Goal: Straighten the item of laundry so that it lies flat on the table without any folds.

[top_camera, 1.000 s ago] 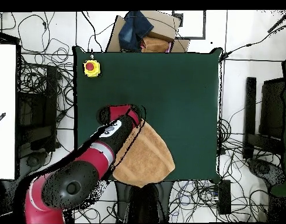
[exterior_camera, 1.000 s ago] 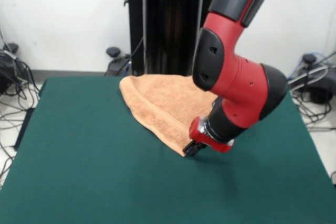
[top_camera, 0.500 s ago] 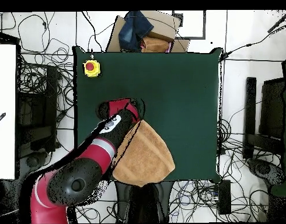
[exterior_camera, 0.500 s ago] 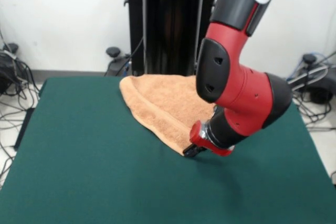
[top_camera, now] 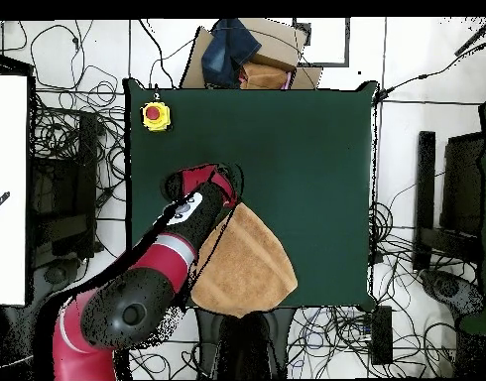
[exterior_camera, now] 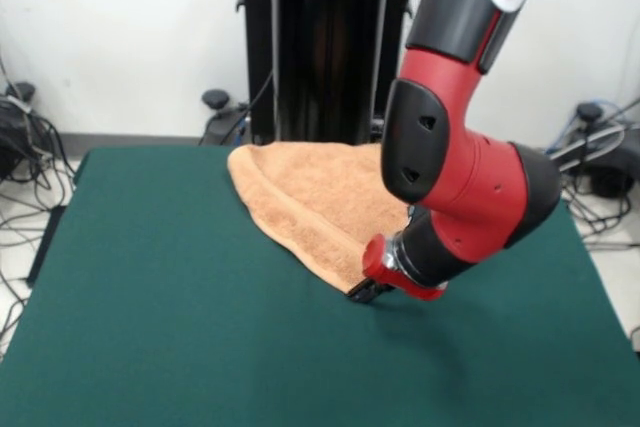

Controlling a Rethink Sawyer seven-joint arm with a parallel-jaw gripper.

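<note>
The towel (exterior_camera: 322, 199) lies folded into a rough wedge behind the gripper (exterior_camera: 366, 290), its pointed corner right at the tips. Terry cloth this soft should be light and limp, so a pinched corner would likely drag the rest flat across the table (exterior_camera: 180, 327). Whether the gripper is apart or clamped cannot be told.

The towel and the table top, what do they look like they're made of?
The towel looks like terry cloth: a matte, nubbly orange-tan pile that drapes in soft folds. The table seems covered in dark green felt or similar fabric: flat, even and without shine, though the weave can't be made out.
</note>
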